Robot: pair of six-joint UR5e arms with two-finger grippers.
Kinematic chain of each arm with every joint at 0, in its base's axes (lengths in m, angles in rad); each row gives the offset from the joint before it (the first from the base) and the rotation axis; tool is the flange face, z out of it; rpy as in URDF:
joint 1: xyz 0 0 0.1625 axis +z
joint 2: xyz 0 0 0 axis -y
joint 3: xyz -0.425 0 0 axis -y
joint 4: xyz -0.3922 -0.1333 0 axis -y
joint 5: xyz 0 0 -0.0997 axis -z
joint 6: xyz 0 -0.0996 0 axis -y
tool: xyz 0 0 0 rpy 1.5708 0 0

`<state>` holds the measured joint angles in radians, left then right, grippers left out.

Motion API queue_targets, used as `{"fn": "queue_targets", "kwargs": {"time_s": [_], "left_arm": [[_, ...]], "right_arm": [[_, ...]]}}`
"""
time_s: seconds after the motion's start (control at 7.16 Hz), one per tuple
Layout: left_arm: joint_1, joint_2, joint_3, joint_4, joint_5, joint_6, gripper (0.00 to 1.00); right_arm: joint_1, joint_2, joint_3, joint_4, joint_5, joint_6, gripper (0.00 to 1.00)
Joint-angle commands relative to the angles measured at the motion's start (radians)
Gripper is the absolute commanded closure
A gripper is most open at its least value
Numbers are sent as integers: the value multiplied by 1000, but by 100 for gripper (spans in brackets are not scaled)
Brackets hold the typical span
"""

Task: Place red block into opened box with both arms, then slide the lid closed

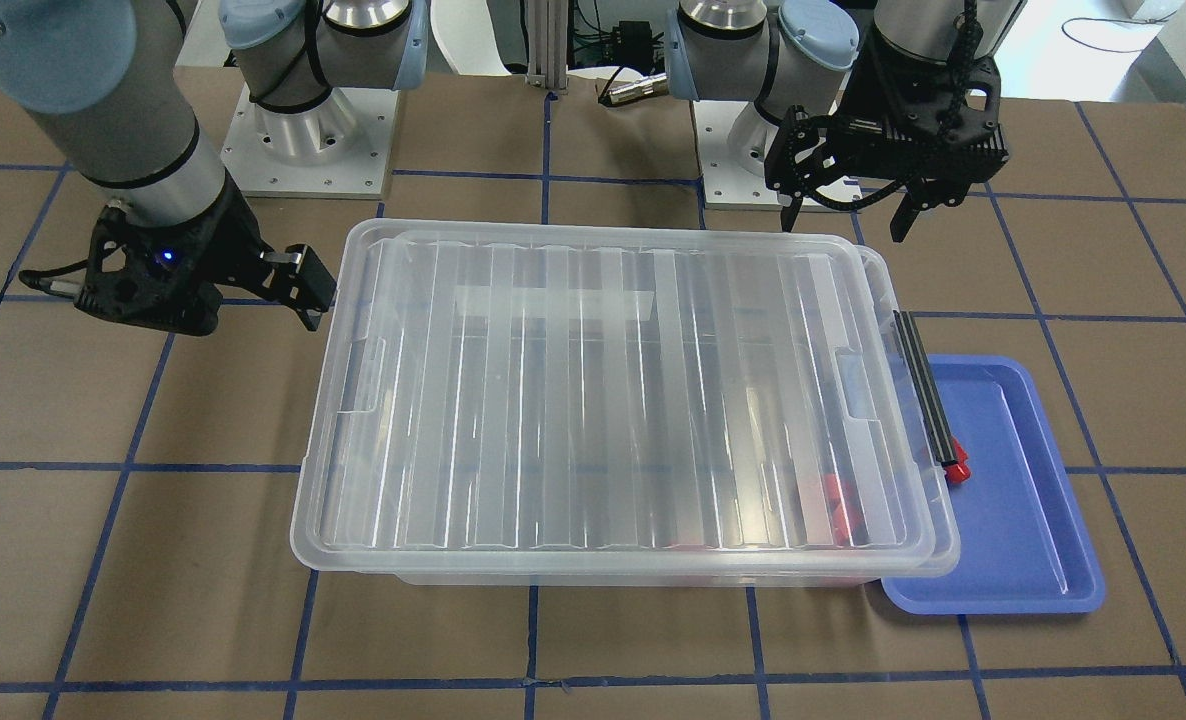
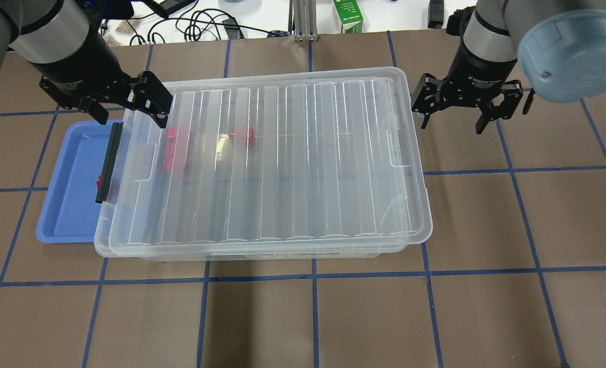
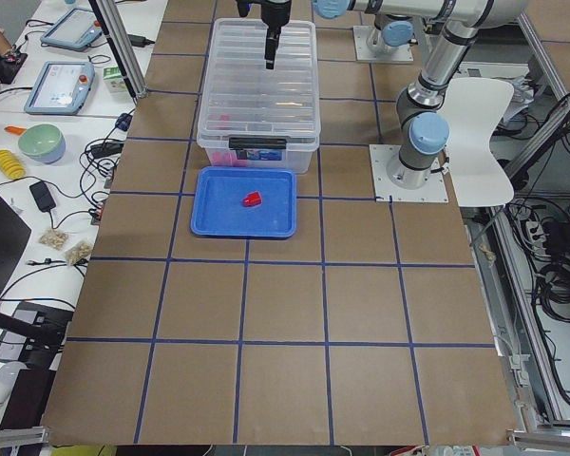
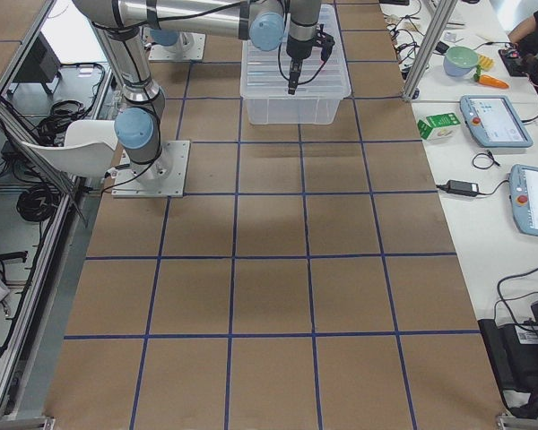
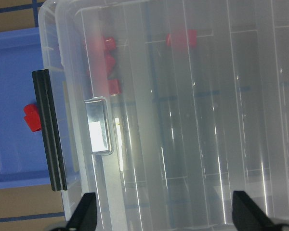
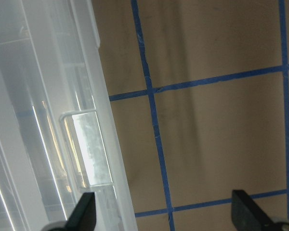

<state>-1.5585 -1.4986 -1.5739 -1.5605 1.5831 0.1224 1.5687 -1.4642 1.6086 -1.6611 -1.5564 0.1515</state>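
Jaws released: left gripper (image 2: 125, 107) | right gripper (image 2: 453, 121) | lid (image 2: 293, 158) long axis gripper-to-gripper (over box (image 2: 282, 254))

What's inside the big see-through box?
Red blocks show through the lid: one alone, others bunched near the blue tray end. The ribs blur them, so their count is unclear.

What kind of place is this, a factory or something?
Most likely a robotics lab test bench rather than a factory. A left arm and right arm are bolted to a table taped into a blue grid, with control tablets and loose cables alongside.
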Motion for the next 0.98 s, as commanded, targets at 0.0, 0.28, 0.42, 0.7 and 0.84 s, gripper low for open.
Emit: {"fn": "queue_targets", "kwargs": {"time_s": [0.0,0.28,0.42,0.7,0.84], "left_arm": [[0,-5,0,0,-3,-1,0],[0,10,-3,-4,0,3,0],[0,9,-9,-9,1,0,0],[33,4,24,-7,0,12,0],[52,6,25,-12,1,19,0]], "right_arm": [[37,53,-2,-72,9,-7,0],[44,77,-1,-88,9,-10,0],[44,84,4,-92,6,-13,0],[42,123,-4,-92,-5,-13,0],[40,127,-1,-94,-10,-13,0]]}}
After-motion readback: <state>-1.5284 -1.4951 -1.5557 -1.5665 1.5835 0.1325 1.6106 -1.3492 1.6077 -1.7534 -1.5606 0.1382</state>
